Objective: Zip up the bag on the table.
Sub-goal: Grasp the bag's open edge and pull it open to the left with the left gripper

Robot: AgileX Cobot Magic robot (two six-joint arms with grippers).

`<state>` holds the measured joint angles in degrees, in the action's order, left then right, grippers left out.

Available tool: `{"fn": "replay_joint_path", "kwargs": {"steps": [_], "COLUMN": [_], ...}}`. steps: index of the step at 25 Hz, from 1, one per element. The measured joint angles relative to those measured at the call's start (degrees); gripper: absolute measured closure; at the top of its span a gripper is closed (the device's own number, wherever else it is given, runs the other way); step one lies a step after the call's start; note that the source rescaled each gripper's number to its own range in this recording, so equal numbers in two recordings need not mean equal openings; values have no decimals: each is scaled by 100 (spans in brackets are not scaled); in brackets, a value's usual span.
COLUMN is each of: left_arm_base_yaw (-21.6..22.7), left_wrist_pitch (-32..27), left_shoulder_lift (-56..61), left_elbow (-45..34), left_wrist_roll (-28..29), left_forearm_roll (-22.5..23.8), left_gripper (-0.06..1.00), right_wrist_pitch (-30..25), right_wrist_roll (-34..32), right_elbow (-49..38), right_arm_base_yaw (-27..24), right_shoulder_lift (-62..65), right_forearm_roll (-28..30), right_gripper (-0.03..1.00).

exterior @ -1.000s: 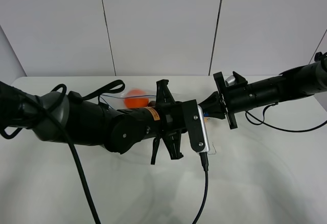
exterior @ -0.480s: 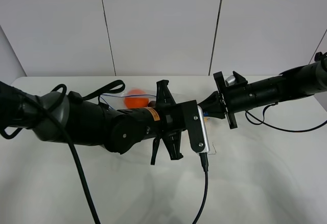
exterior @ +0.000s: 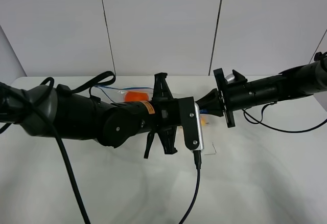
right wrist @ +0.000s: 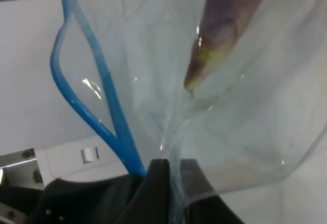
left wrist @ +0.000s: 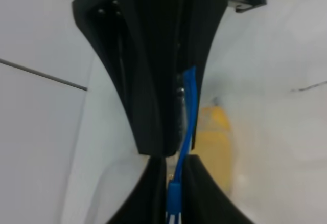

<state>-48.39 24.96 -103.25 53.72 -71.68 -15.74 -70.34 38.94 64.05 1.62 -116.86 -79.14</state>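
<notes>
The bag (exterior: pixel 134 96) lies on the white table (exterior: pixel 255 183), mostly hidden behind my left arm; orange produce and a thin blue zipper strip (exterior: pixel 118 89) show at the back. In the left wrist view my left gripper (left wrist: pixel 172 163) is shut on the blue zipper strip (left wrist: pixel 187 111), with yellow produce (left wrist: pixel 214 142) beside it. My right gripper (right wrist: pixel 171 166) is shut on the bag's clear plastic (right wrist: pixel 240 121) right next to the zipper strip (right wrist: pixel 87 101), which loops open above it; purple produce (right wrist: pixel 225 29) shows through the plastic. In the exterior high view the right gripper (exterior: pixel 208 106) meets the left one mid-table.
A black cable (exterior: pixel 191 193) hangs from the left wrist toward the front of the table. Another cable (exterior: pixel 276 128) trails under the right arm. A white panelled wall (exterior: pixel 163 24) stands behind the table.
The left gripper has closed on the zipper strip and the left arm has shifted slightly left and back. More of the blue strip shows at the back left. The right arm has barely moved.
</notes>
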Motion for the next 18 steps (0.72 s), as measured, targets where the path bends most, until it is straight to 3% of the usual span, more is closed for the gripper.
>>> {"fn": "replay_joint_path", "kwargs": {"steps": [18], "left_arm_base_yaw": [929], "left_wrist_pitch": [-264], "left_shoulder_lift": [302], "left_elbow": [-4], "left_wrist_roll": [-105], "left_forearm_roll": [94], "left_gripper": [94], "right_wrist_pitch": [44], "right_wrist_roll": [-22], "right_elbow": [29], "right_arm_base_yaw": [0], "right_shoulder_lift": [1], "right_forearm_roll": [-125], "right_gripper": [97]}}
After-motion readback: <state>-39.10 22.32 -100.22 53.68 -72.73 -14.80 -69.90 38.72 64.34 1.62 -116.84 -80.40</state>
